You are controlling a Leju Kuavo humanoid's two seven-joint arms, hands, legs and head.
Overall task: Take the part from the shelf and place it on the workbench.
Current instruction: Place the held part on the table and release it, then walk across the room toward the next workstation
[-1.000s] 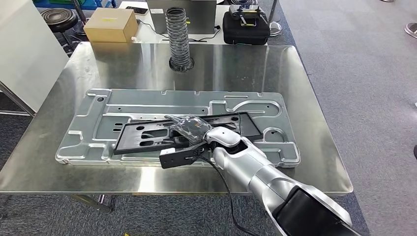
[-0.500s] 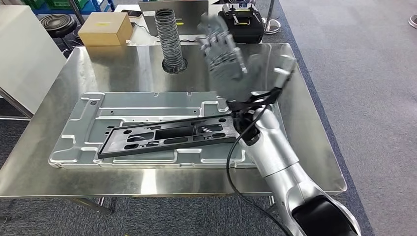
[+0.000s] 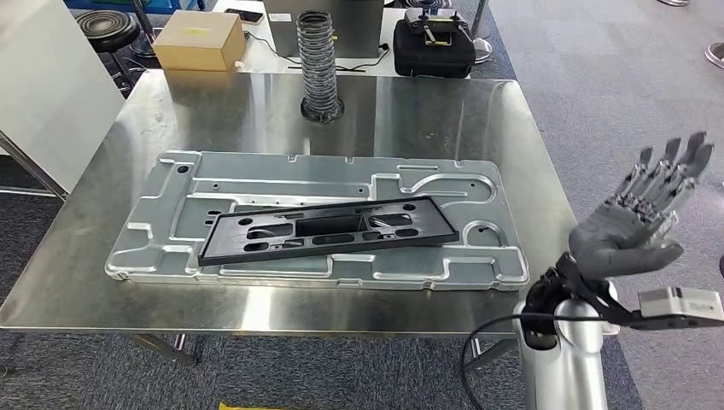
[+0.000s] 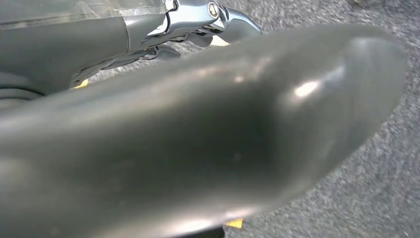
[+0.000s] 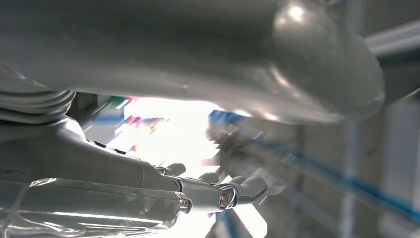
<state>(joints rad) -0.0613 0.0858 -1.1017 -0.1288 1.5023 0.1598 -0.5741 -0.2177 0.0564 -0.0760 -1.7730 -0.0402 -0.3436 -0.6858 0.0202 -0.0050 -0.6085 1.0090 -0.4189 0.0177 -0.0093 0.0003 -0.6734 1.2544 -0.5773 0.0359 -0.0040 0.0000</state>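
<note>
The black plastic frame part [image 3: 329, 229] lies flat on the embossed silver metal plate [image 3: 171, 248], which rests on the steel workbench [image 3: 478, 111]. Nothing touches the part. My right hand [image 3: 636, 218] is raised past the workbench's right edge, over the grey carpet, with its fingers [image 3: 670, 171] spread and nothing in it. In the right wrist view the right hand [image 5: 198, 193] has its fingers extended in front of a blurred bright background. In the left wrist view my left hand [image 4: 198, 148] hangs above the carpet floor, its thumb large in the picture, holding nothing.
A ribbed grey hose [image 3: 318, 64] stands upright at the workbench's far edge. Behind it are a cardboard box [image 3: 201, 38] and a black case [image 3: 433, 47]. A white panel [image 3: 43, 94] stands at the left. Grey carpet lies to the right.
My right hand has let go of the black part, lifted off it and swung right, past the table edge. The part now lies by itself on the silver plate.
</note>
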